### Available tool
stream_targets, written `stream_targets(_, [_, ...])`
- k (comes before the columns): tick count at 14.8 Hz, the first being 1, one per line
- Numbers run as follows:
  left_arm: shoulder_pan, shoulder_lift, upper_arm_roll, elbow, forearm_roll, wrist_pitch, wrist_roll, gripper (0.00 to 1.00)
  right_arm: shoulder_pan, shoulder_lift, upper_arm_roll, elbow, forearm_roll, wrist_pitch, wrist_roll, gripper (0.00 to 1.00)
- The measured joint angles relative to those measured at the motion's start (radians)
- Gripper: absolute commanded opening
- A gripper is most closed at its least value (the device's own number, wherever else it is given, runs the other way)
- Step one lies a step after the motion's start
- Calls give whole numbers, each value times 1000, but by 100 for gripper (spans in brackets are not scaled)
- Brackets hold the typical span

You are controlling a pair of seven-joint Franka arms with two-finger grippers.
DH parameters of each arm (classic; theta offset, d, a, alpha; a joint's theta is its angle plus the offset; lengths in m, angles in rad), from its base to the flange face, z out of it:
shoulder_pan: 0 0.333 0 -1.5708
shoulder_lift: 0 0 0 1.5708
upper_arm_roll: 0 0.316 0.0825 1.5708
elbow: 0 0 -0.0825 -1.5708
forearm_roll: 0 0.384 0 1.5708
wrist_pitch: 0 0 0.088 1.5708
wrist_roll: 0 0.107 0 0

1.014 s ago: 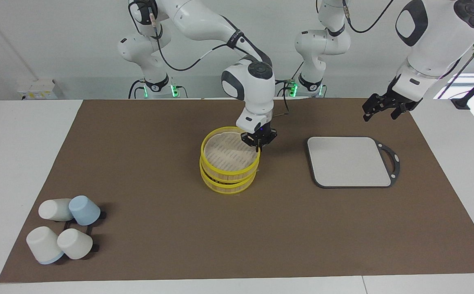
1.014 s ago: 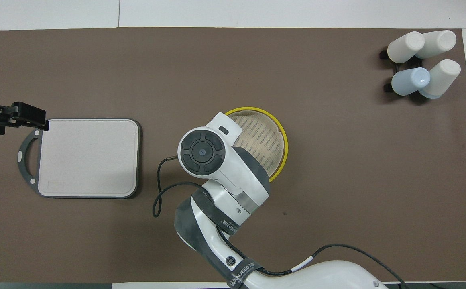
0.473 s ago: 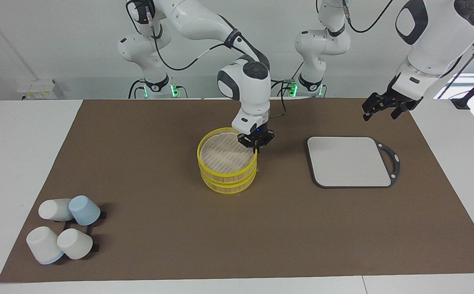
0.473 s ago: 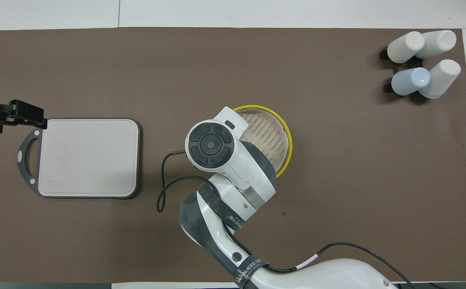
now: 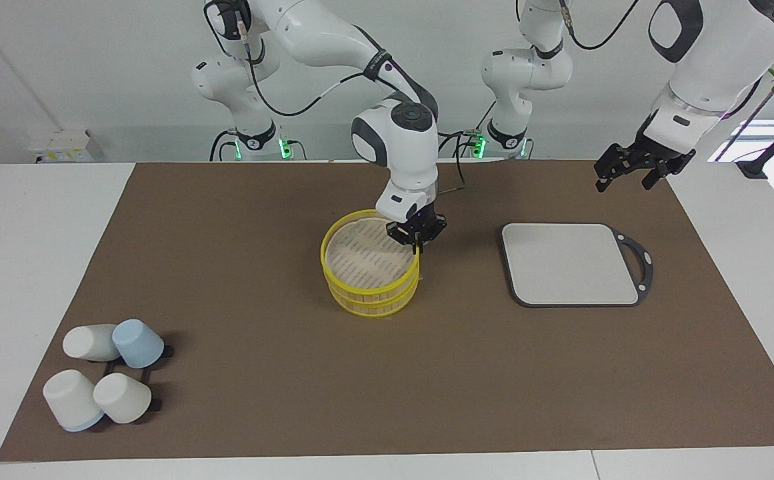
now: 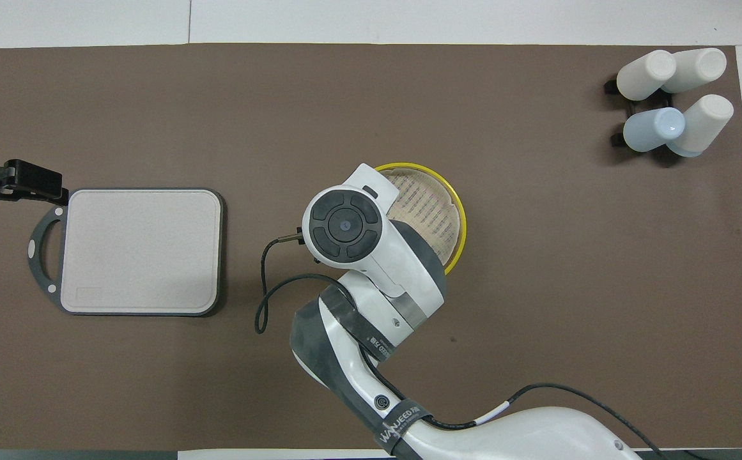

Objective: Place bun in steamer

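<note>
In the facing view we see no bun anywhere: not on the worktop (image 5: 427, 373), not on the grey board (image 5: 570, 263), and not inside the steamer (image 5: 370, 270). So we judge that the placing is not done, and we cannot tell where the bun is. The steamer stands near the middle of the brown mat, its slatted top bare. Our right gripper (image 5: 417, 235) is low at the yellow rim, on the side toward the board, with its fingertips together; it seems pinched on the rim, but this is not sure. The right arm bends down steeply from its base. Our left gripper (image 5: 633, 168) waits in the air with its jaws apart, holding nothing.

In the overhead view the right arm's wrist covers part of the steamer (image 6: 434, 204), and its gripper is hidden. The left gripper (image 6: 22, 181) is over the mat just beside the board's (image 6: 140, 249) black handle. The cups (image 6: 671, 102) stay well apart, in the corner.
</note>
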Motion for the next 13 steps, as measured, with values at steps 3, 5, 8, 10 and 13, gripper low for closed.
stream_targets(3, [0, 0, 0, 0, 0, 0, 1, 100, 2, 5, 2, -2, 0, 3, 0, 0])
stream_targets(5, [0, 0, 0, 0, 0, 0, 1, 100, 3, 7, 2, -5, 0, 10, 0, 0])
stream_targets(8, [0, 0, 0, 0, 0, 0, 1, 100, 3, 7, 2, -5, 0, 11, 0, 14])
stream_targets(10, [0, 0, 0, 0, 0, -1, 1, 100, 3, 7, 2, -6, -1, 11, 0, 100])
stream_targets(13, [0, 0, 1, 0, 0, -1, 1, 100, 8, 10, 1, -9, -9, 11, 0, 100])
